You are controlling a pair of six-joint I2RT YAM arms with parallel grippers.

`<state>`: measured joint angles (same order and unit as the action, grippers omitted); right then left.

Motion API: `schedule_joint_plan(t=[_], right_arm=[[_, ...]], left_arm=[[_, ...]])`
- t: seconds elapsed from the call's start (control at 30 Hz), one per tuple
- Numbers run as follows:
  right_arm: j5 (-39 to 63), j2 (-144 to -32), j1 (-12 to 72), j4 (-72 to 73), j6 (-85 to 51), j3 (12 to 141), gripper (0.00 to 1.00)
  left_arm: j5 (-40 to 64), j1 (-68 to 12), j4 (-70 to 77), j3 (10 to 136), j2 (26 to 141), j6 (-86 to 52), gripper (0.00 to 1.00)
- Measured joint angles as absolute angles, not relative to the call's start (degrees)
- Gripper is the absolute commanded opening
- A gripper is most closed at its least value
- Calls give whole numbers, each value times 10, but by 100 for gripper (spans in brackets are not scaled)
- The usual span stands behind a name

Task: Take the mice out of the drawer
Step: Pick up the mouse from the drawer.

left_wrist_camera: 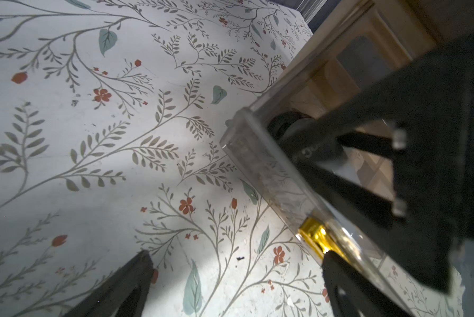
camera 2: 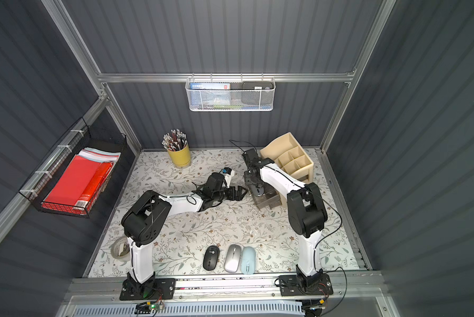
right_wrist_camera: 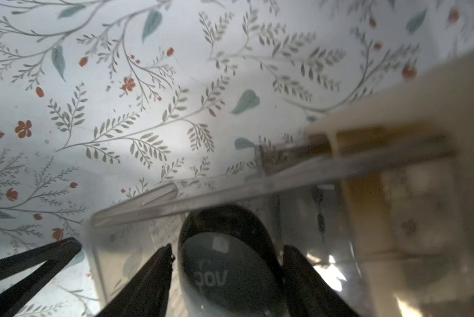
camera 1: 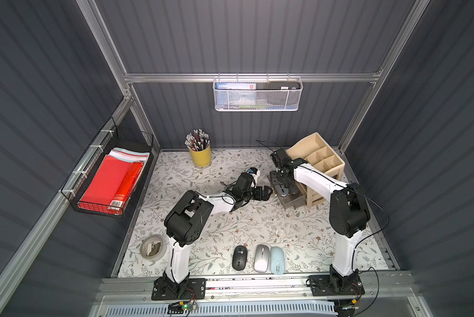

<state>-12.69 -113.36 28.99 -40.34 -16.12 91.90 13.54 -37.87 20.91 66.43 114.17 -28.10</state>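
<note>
Both top views look steeply down from high above the near edge of the floral table (camera 1: 257,225), taking in all of it. The left wrist camera sits low and close, facing the clear drawer (left_wrist_camera: 268,175) from outside. The right wrist camera peers closely into that drawer, over the dark grey mouse (right_wrist_camera: 227,274) that both wrist views share.

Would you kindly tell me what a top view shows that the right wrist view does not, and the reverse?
Only a top view: the black mouse, silver mouse and pale blue mouse lined up on the floral table cover, outside the clear drawer. Only the right wrist view: the white logo on the dark grey mouse, between the fingers of the right hand. Both: that mouse lying in the drawer, and the table cover.
</note>
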Motion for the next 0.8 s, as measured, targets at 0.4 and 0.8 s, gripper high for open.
schedule_joint_plan(t=[0.4, 0.8], right_arm=[[-142, -1134, 293, -478, -106, 931, 81], [-115, -1098, 201, -480, -84, 922, 78]], left_arm=[[133, -379, 207, 664, 1141, -281, 99], [85, -379, 169, 652, 1085, -265, 99]])
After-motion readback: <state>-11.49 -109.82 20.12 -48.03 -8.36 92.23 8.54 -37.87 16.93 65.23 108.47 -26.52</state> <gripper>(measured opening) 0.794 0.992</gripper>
